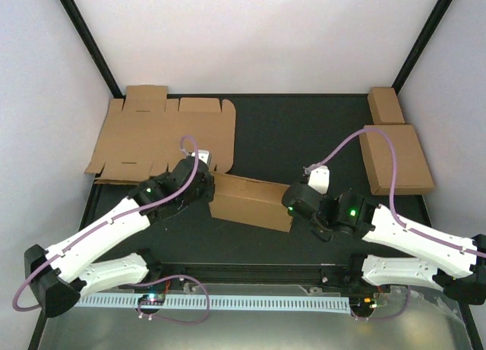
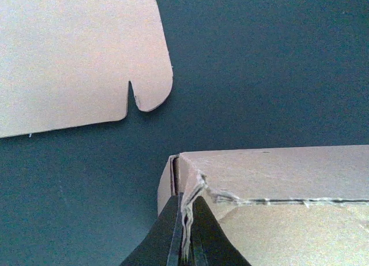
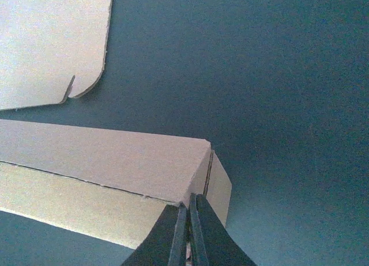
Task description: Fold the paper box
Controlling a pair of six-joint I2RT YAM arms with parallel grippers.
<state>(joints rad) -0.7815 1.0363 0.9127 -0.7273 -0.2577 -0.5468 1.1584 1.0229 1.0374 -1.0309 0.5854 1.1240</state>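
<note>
The paper box (image 1: 250, 200), plain brown cardboard, stands partly folded in the middle of the dark table, long side across. My left gripper (image 1: 203, 184) is shut on the box's left end wall, which shows frayed between the jaws in the left wrist view (image 2: 187, 231). My right gripper (image 1: 292, 202) is shut on the right end wall, with a thin cardboard edge between the jaws in the right wrist view (image 3: 189, 231). The box's top panel and a seam show in both wrist views (image 2: 277, 179) (image 3: 115, 156).
Flat die-cut cardboard sheets (image 1: 163, 134) lie at the back left; a rounded corner shows in the wrist views (image 2: 69, 52) (image 3: 52, 41). A folded squarish box (image 1: 395, 159) and a small oblong box (image 1: 386, 105) sit at the back right. A white slotted rail (image 1: 250, 301) runs along the near edge.
</note>
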